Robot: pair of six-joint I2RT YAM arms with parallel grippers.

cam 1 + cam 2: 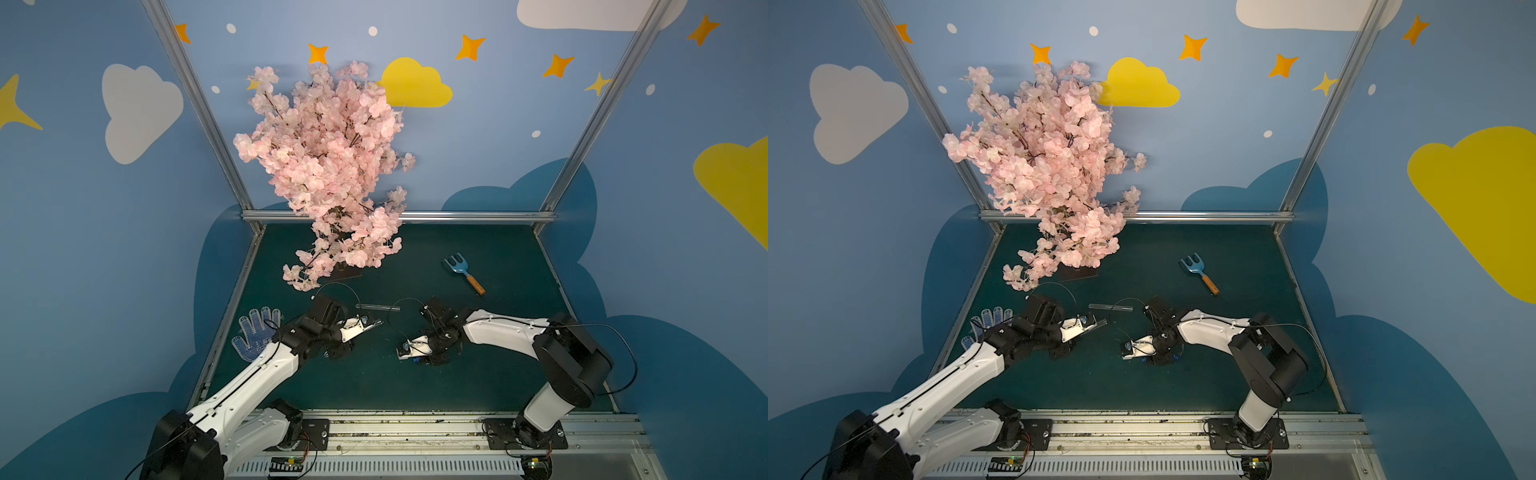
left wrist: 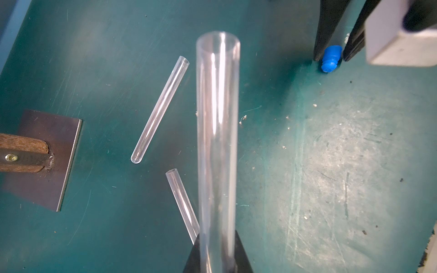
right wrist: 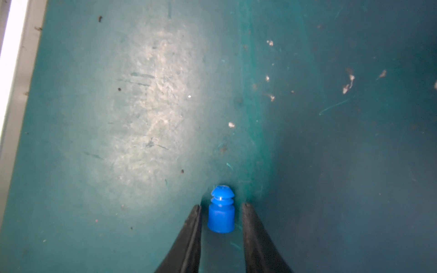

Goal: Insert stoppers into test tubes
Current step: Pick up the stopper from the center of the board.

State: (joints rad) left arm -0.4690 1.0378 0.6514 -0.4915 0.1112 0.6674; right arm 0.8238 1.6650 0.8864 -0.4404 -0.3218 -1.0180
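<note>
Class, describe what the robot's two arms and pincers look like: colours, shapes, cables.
The left arm and right arm have smooth white shells between bulky black joints, with thin black cables looping alongside. The left pincer and right pincer have white bodies ending in slim, tapering black fingers.

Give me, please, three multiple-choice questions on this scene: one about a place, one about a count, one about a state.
1. Where is the blue stopper? A. on the glove; B. on the table, between the fingers of the right gripper; C. beside the rake.
2. How many test tubes show in the left wrist view? A. one; B. two; C. three.
3. The left gripper is: A. open; B. shut on a test tube; C. shut on nothing.
Key: 1 B, fingers flank it; 2 C, one held, two lying; 3 B, tube clamped.
</note>
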